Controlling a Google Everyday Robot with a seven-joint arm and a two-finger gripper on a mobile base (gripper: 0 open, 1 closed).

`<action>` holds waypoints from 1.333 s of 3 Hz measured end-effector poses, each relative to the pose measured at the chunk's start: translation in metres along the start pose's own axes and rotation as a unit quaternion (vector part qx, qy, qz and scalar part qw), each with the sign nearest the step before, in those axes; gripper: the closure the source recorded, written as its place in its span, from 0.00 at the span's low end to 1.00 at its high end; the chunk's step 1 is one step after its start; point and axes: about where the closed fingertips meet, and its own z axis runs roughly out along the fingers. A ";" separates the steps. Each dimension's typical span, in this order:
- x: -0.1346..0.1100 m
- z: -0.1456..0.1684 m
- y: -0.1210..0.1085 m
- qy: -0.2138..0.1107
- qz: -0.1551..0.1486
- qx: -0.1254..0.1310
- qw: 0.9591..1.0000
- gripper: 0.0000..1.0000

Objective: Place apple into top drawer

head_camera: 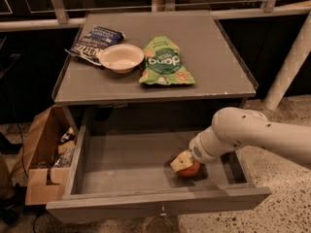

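The top drawer of the grey cabinet is pulled out wide, with a small metal pull on its front. The red-orange apple lies on the drawer's flat bottom at the right, near the front wall. My gripper reaches down into the drawer from the right on the white arm. Its tan tip lies against the apple's upper left side and covers part of it.
On the cabinet top are a white bowl, a green snack bag and a blue chip bag. An open cardboard box with clutter stands on the floor at the left. A white post rises at the right.
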 end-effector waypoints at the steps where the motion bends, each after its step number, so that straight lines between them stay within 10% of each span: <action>1: 0.000 0.000 0.000 0.000 0.000 0.000 1.000 0.34; 2: 0.000 0.000 0.000 0.000 0.000 0.000 1.000 0.11; 4: 0.000 0.000 0.000 0.000 0.000 0.000 1.000 0.00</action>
